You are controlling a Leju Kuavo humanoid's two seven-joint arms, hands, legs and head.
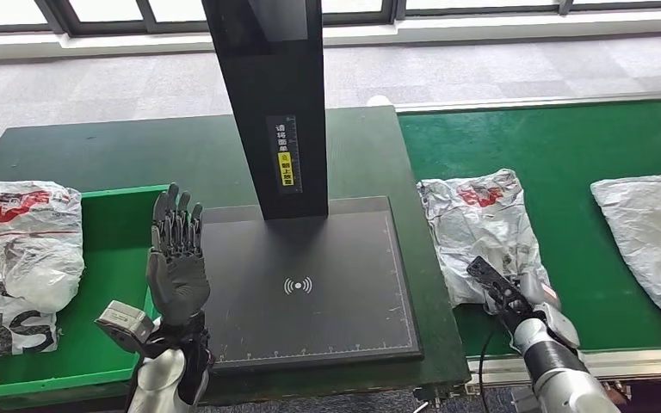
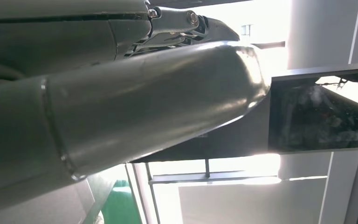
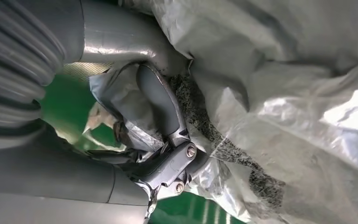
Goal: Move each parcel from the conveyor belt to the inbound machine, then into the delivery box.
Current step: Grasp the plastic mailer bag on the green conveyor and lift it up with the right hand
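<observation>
A crumpled silver parcel with red print lies on the green conveyor belt, just right of the inbound machine's black platform. My right hand is at the parcel's near edge. In the right wrist view its fingers curl into a fold of the silver parcel and pinch it against the thumb. My left hand is raised over the platform's left edge, fingers spread and upright, holding nothing. Its grey thumb shows close up in the left wrist view.
A second silver parcel lies further right on the belt. The machine's black post rises behind the platform. The green delivery box at the left holds several silver parcels.
</observation>
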